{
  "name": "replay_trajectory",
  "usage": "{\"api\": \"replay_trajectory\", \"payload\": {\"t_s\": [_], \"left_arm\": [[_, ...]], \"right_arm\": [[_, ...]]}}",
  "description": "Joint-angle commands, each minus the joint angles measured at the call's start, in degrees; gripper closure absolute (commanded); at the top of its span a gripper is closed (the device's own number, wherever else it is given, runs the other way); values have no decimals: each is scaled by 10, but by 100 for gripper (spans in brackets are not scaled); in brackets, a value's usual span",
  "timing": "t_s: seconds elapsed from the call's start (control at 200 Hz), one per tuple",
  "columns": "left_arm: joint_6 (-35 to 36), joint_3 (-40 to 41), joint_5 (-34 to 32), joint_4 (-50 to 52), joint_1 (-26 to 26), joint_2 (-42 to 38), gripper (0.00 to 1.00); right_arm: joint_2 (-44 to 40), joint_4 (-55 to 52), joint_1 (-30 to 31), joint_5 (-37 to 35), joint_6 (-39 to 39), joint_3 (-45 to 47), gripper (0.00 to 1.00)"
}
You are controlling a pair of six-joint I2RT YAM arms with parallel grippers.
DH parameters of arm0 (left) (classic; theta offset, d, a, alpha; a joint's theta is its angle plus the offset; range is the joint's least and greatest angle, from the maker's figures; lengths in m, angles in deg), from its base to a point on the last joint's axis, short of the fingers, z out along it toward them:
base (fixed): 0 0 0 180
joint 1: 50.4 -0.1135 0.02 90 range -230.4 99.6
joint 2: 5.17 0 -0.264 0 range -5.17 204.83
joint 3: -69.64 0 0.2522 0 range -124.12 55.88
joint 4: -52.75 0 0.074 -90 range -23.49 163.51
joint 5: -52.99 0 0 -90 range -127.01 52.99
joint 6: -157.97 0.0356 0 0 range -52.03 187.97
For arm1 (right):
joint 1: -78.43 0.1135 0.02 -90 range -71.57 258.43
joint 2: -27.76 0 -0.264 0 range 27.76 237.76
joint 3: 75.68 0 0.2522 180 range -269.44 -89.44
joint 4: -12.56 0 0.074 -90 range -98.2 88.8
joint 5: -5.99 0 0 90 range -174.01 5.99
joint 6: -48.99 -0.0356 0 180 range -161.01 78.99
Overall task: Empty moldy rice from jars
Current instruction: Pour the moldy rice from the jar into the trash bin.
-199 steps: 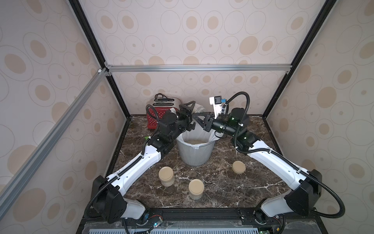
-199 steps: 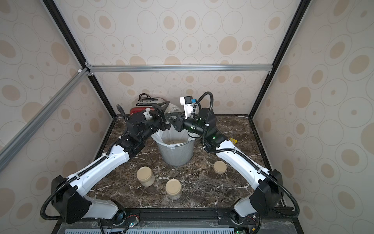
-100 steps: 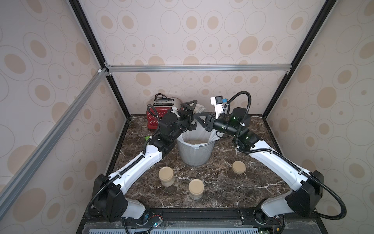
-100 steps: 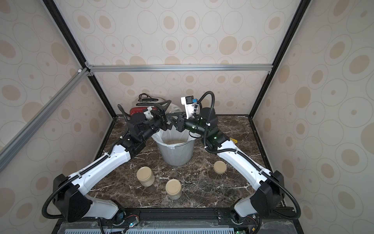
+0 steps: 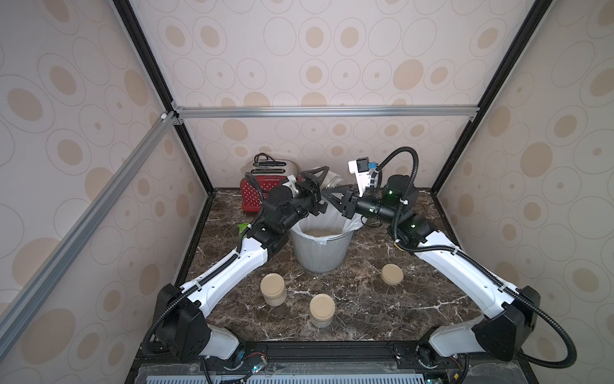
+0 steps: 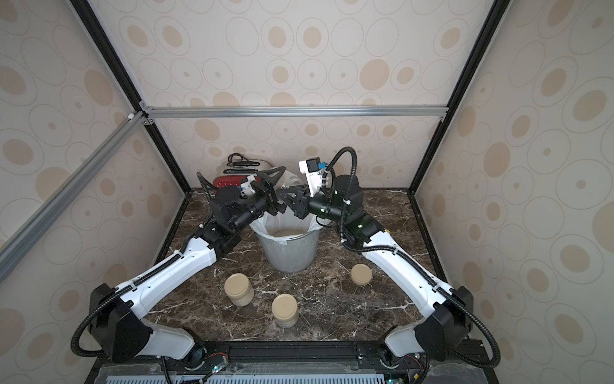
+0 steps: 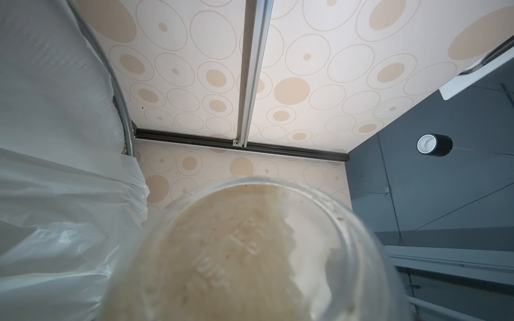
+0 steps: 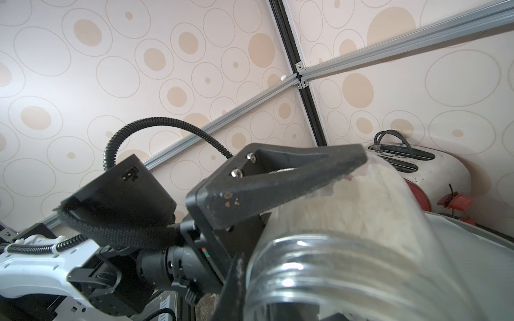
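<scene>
Left gripper is holding a jar tipped above the bin; right gripper is hovering pinched, empty; clinging rice probably needs shaking.

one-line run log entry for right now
left gripper: shut on open jar, tipped over mesh bin | right gripper: shut, beside jar | rice: in bin | two lidded jars, loose lid: on table

Open jar tipped over bin, rice stuck inside. 2 lidded jars upright nr front, apart, w/ rice.
</scene>
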Motion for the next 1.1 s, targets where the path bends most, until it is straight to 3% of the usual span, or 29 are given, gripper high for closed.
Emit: {"api": "replay_trajectory", "payload": {"t_s": [0.0,0.205,0.351,0.551,0.721,0.861,0.997,1.097], "left_arm": [[3,-12,-18,-70,-2,20,28],[6,-22,-4,-68,-5,27,25],[15,-22,-13,-72,-6,28,45],[32,-30,-18,-74,-9,27,52],[62,-42,-21,-62,-15,23,53],[78,-49,-25,-60,-16,22,54],[85,-56,-20,-67,-18,27,55],[107,-68,-8,-61,-24,29,55]], "right_arm": [[-21,-35,33,161,-1,-9,100],[-25,-53,31,180,11,-12,100],[-25,-67,31,167,16,-14,100],[-29,-87,29,116,21,-16,100],[-48,-110,22,35,21,-4,75],[-59,-101,15,-3,11,10,67],[-57,-103,15,-11,9,8,50],[-70,-120,16,-41,15,11,45]]}}
